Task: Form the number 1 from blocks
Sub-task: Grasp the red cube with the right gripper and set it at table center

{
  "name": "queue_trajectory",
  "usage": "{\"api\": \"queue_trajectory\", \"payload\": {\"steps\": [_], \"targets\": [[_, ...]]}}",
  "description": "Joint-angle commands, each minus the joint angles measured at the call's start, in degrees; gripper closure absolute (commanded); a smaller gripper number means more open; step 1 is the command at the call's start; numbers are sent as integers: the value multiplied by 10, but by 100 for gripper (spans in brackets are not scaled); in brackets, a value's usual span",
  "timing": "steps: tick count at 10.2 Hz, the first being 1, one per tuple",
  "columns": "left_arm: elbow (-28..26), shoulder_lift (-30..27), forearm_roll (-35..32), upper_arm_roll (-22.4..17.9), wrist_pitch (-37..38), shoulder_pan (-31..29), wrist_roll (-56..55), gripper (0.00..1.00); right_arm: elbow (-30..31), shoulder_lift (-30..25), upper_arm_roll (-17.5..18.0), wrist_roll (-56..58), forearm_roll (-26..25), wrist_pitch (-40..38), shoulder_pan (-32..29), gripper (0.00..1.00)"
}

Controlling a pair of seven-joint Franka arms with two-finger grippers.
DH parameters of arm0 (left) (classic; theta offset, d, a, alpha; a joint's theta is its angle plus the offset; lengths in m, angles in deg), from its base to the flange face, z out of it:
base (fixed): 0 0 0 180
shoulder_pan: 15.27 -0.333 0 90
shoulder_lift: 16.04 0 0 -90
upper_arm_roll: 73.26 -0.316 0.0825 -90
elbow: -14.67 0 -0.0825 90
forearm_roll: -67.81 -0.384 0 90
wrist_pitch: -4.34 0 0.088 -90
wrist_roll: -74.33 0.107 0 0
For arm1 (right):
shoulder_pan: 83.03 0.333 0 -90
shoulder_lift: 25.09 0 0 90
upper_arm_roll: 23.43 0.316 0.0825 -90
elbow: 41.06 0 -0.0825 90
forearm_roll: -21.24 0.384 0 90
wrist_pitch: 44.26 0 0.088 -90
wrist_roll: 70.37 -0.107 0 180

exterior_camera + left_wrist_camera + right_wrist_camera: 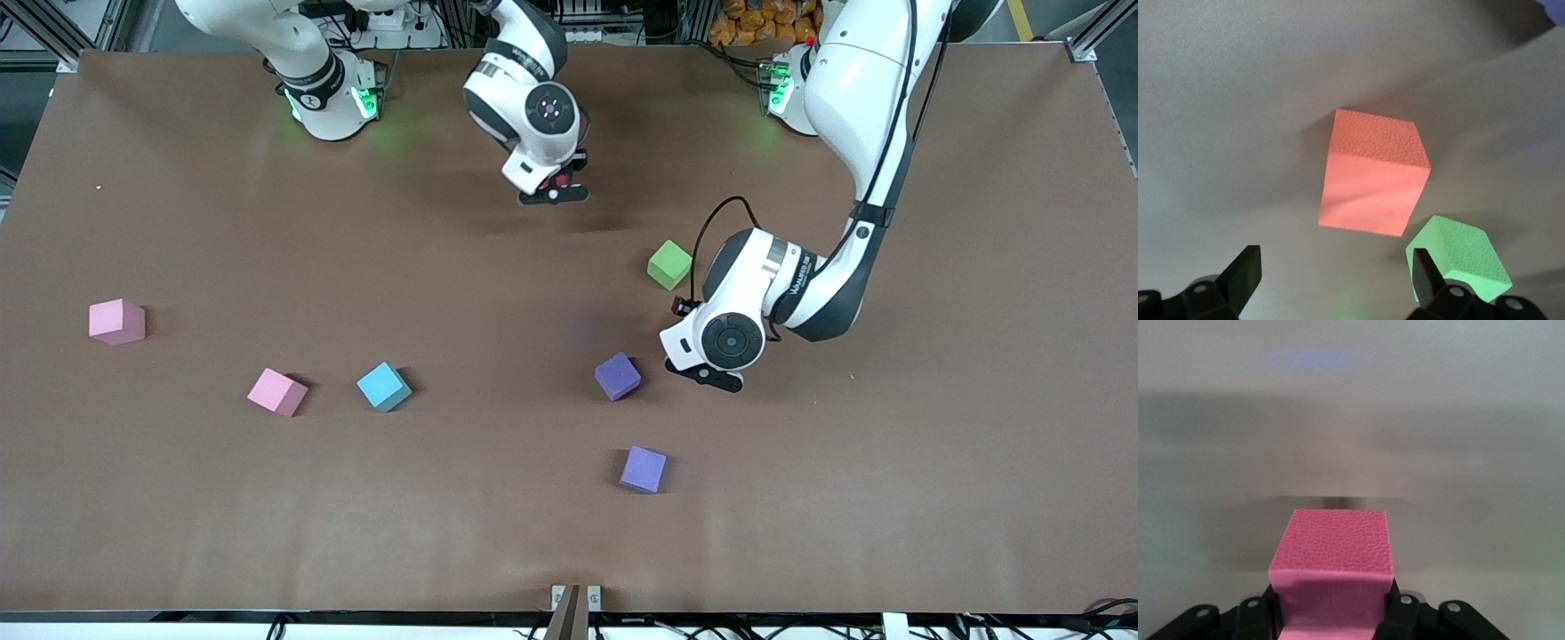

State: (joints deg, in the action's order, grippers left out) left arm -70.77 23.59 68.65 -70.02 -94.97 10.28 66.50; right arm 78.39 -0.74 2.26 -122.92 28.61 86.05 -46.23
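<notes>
My right gripper hangs over the table near the robots' bases, shut on a deep pink block that fills the space between its fingers. My left gripper is open, low over the table. An orange block lies just ahead of its fingertips, and the green block sits close beside one fingertip. In the front view the left hand covers the orange block, while the green block shows beside it, farther from the camera.
Two pale pink blocks and a light blue block lie toward the right arm's end. A dark purple block sits beside the left hand, and a lighter purple one is nearer the camera.
</notes>
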Motion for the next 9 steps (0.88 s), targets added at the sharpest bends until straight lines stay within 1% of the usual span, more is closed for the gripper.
{"api": "queue_trajectory", "payload": {"steps": [1,2,4,5,6,7,8,9], "targets": [[10,19,13,-1,-16,14,7,0,-3,35,-3,-18,6,46,10,100],[10,23,13,-1,-25,17,4,0,-3,40,-3,-18,6,56,10,100],[10,26,13,-1,-29,23,5,0,-6,44,-5,-13,4,53,6,100],[10,28,12,-2,-30,23,10,0,-6,44,-6,-10,1,50,1,86],[10,29,10,-2,-30,23,12,0,-6,44,-8,-13,0,50,1,1],[10,30,7,-2,-30,23,13,0,-11,40,-11,-12,0,44,-1,0],[11,32,6,-3,-31,23,25,0,-32,34,-16,-12,-1,6,-4,0],[13,33,-7,-3,-31,25,41,0,-75,32,-24,-12,-1,-60,-8,0]]}}
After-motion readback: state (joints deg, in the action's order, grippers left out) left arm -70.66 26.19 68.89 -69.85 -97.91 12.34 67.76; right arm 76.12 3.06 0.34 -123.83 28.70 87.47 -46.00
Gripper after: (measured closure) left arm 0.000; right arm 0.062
